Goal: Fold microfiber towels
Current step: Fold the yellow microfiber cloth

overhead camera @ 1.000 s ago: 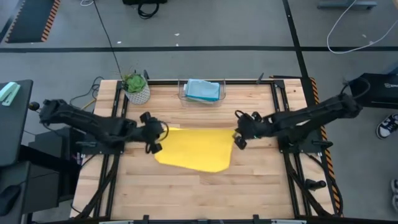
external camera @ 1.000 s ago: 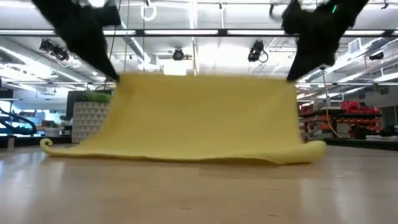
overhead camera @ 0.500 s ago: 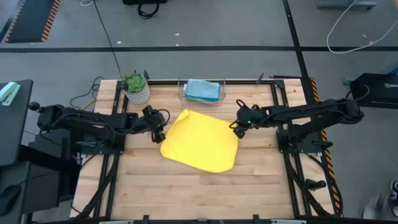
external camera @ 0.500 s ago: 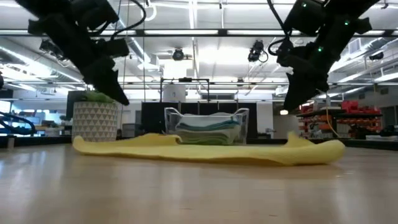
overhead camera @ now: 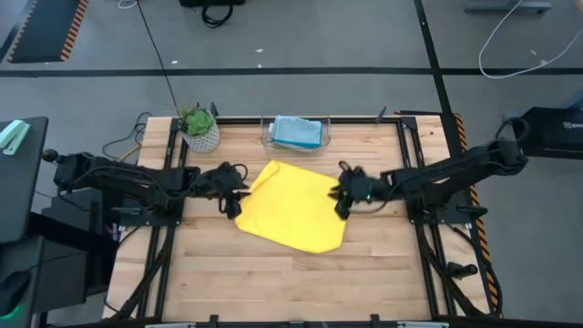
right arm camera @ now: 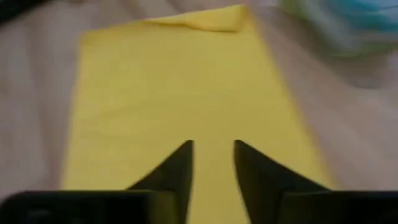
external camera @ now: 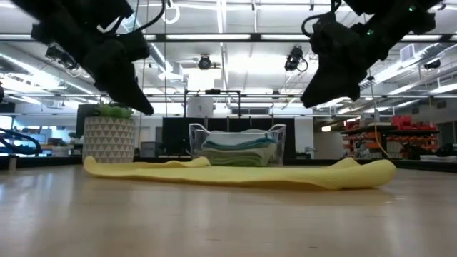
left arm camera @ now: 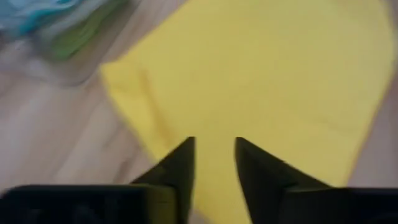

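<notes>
A soft yellow square microfiber towel [overhead camera: 294, 206] is lying spread flat on the light wooden slatted tabletop [overhead camera: 273, 282], turned so its corners are pointing diagonally. The left end effector [overhead camera: 234, 191] is hovering just above the towel's near-left edge with its two dark fingers [left arm camera: 180, 168] parted and nothing between them. The right end effector [overhead camera: 343, 194] is hanging over the opposite edge, also released, its fingers [right arm camera: 179, 169] standing apart above the yellow cloth. In the low view both end effectors are sitting clear of the towel. Beyond the two end effectors, a clear plastic rectangular bin [overhead camera: 295, 134] is holding folded light blue and green cloths. A green leafy plant in a white patterned pot [overhead camera: 199, 128] is standing beyond the left end effector.
</notes>
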Tool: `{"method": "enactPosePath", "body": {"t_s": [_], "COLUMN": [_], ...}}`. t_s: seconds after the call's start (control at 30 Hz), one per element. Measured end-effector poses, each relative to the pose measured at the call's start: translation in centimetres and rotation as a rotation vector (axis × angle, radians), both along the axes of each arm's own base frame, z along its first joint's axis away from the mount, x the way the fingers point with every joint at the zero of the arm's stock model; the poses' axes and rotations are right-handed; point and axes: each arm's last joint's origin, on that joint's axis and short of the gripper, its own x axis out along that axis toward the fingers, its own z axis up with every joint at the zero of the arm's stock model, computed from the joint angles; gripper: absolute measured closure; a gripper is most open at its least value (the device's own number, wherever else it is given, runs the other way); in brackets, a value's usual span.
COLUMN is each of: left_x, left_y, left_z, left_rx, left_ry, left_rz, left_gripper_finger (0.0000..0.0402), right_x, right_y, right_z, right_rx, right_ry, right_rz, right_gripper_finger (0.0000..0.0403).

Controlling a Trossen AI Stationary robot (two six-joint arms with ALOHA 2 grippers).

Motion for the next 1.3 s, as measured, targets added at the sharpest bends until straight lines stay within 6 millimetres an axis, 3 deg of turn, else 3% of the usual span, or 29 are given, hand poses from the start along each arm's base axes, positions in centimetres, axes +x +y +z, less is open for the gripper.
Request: {"method": "enactPosePath", "body": {"t_s": [0.1, 0.17, 0.43, 0.63, 0.77, 1.03, 1.17, 1.3], "left_x": [-0.1, -0.1, 0.2, 1.1, 1.9, 6.1, 9.0, 11.7], "left_y": [-0.1, -0.1, -0.4, -1.4, -2.1, -3.0, -3.2, -2.5], "left_z": [-1.6, -2.5, -5.7, -5.8, -4.9, -3.1, -4.3, -5.8], "left_rx": [-0.009, 0.012, 0.028, 0.021, 0.011, 0.020, 0.118, 0.260], "left_ry": [-0.105, -0.114, 0.043, -0.035, -0.093, -0.117, -0.039, 0.071], "left_rz": [-0.058, -0.079, -0.090, -0.104, -0.126, -0.152, -0.172, -0.107], "left_gripper_finger": [0.0352, 0.0388, 0.0378, 0.0393, 0.0353, 0.0206, 0.0165, 0.0159], "right_x": [1.5, 2.4, 5.1, 4.9, 4.1, 2.2, 1.9, 1.9], "right_y": [1.9, 2.9, 3.9, 6.2, 8.3, 12.1, 12.4, 12.4], "right_z": [-2.0, -3.5, -8.6, -9.8, -9.7, -9.0, -8.6, -8.4], "right_rx": [0.030, 0.032, 0.060, 0.113, 0.143, 0.141, 0.116, 0.094], "right_ry": [-0.063, -0.052, 0.087, 0.151, 0.190, 0.198, 0.190, 0.174], "right_rz": [0.051, 0.078, 0.042, 0.172, 0.311, 0.513, 0.502, 0.482], "right_gripper_finger": [0.0359, 0.0390, 0.0382, 0.0397, 0.0393, 0.0397, 0.0395, 0.0396]}}
